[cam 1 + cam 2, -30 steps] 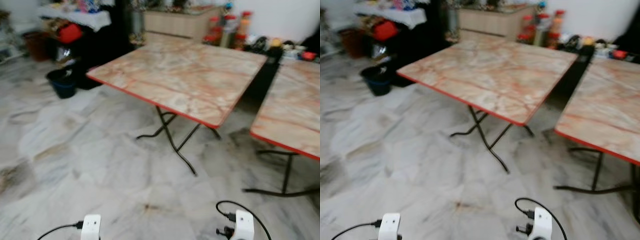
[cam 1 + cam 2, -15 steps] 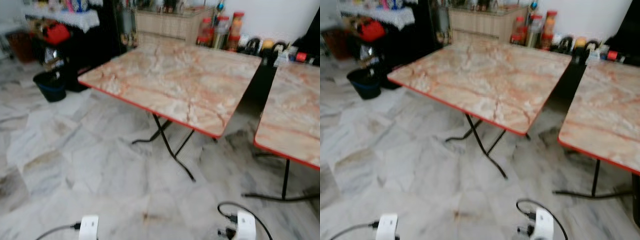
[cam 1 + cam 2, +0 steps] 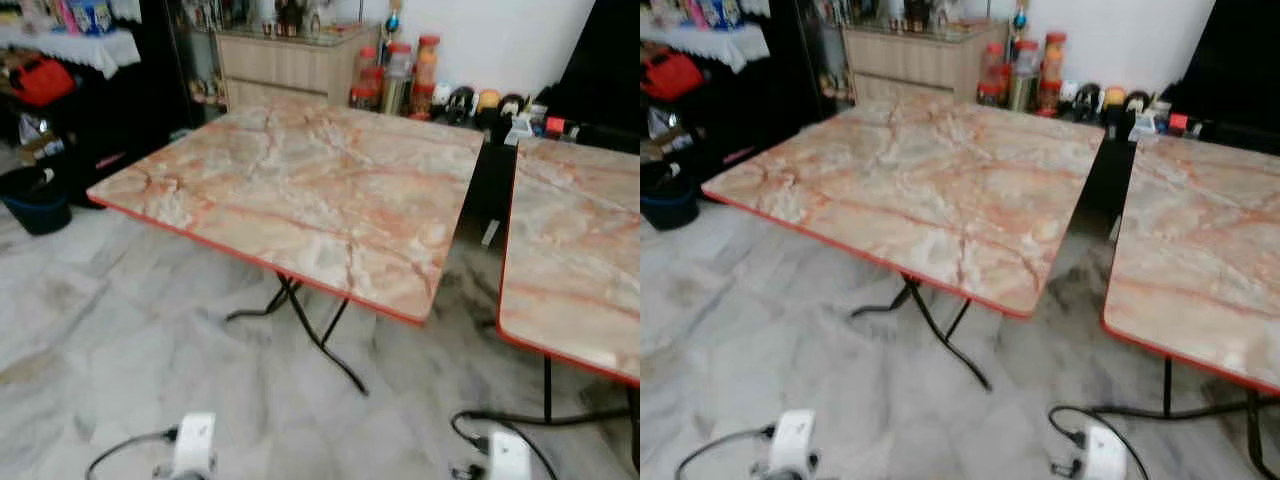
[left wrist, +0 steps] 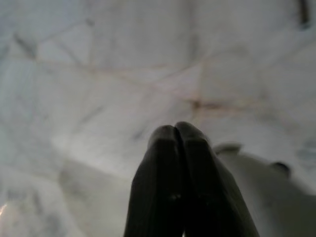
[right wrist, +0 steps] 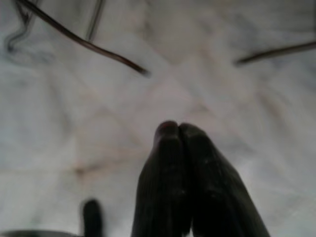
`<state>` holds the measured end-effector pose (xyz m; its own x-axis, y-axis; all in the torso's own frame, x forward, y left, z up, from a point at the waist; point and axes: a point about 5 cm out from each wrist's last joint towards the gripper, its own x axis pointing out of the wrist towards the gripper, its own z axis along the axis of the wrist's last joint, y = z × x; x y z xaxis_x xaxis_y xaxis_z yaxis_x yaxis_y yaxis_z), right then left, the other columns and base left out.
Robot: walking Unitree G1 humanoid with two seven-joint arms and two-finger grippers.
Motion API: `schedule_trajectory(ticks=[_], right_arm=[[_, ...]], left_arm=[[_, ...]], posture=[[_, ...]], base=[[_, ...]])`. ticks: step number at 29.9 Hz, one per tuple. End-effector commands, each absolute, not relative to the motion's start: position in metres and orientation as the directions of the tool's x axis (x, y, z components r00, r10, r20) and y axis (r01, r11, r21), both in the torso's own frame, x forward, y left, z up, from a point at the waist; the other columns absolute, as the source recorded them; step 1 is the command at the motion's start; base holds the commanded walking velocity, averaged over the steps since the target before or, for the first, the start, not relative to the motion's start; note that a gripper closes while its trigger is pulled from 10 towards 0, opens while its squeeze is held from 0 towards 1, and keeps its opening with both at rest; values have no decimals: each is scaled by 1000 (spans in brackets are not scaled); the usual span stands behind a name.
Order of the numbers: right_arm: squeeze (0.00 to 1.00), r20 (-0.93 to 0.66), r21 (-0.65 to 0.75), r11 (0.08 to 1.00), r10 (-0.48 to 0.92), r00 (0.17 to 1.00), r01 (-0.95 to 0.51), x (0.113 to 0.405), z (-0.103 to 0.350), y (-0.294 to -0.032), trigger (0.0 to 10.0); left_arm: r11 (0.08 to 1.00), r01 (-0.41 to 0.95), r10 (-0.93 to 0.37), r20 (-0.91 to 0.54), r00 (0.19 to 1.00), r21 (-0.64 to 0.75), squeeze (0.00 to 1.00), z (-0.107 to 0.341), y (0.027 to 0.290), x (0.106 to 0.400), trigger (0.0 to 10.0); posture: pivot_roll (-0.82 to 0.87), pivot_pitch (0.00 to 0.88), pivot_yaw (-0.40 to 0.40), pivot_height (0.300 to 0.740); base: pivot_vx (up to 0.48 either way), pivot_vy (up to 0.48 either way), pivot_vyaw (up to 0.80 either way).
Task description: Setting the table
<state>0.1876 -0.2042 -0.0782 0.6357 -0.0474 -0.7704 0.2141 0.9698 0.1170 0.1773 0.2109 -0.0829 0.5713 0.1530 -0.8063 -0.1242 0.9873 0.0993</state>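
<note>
Change since a second ago: the head views have closed in and swung; the near bench now sits larger and lower in them. The camera moved, not the furniture.

Floor point(image 3: 120, 340): pale marbled tiles, running under both benches.

Near bench point(image 3: 300, 200): square folding type, pink-veined marble-pattern top with a red rim, black crossed legs point(image 3: 310, 325). Top bare. It stands ahead and slightly to the robot's left, one corner pointing toward the robot.

Second bench point(image 3: 575, 260): same pattern, to the right, parted from the first by a narrow gap. Top bare as far as seen.

Sideboard point(image 3: 285, 60): far wall, beyond the near bench, with jars point(image 3: 400, 72) and small clutter beside it; tableware cannot be made out there.

Bucket point(image 3: 35, 195): dark, far left on the floor.

Left hand point(image 4: 177, 129): fingers pressed together, holding nothing, hanging over the floor tiles.

Right hand point(image 5: 174, 127): fingers together, holding nothing, over the floor near a bench foot.

Judgement: approach step; both arms about equally far from the near bench.
</note>
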Motion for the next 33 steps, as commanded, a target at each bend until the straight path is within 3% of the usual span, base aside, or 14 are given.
schedule_trajectory(ticks=[1, 16, 22, 33], right_arm=[[0, -795, 85, 967, -79, 602, 240, 174, -82, -217, 10000], [0, -793, 83, 969, -78, 604, 235, 175, -82, -217, 10000], [0, -790, 84, 969, -78, 608, 233, 174, -82, -217, 10000], [0, -790, 88, 969, -73, 608, 231, 173, -83, -216, 10000]], left_arm=[[990, -128, 128, -801, 585, 65, 0, -82, 201, 183, 10000], [990, -128, 124, -796, 592, 60, 0, -81, 202, 184, 10000], [989, -101, 144, -802, 580, 105, 0, -82, 203, 183, 10000], [988, -101, 152, -806, 572, 114, 0, -82, 204, 181, 10000]], posture=[[11, 14, -9, 740], [10, 0, -12, 740], [9, 0, -14, 740], [5, 0, -11, 740]], base=[[0, 0, -619], [0, 0, -618], [0, 0, 0], [0, -456, 0]])
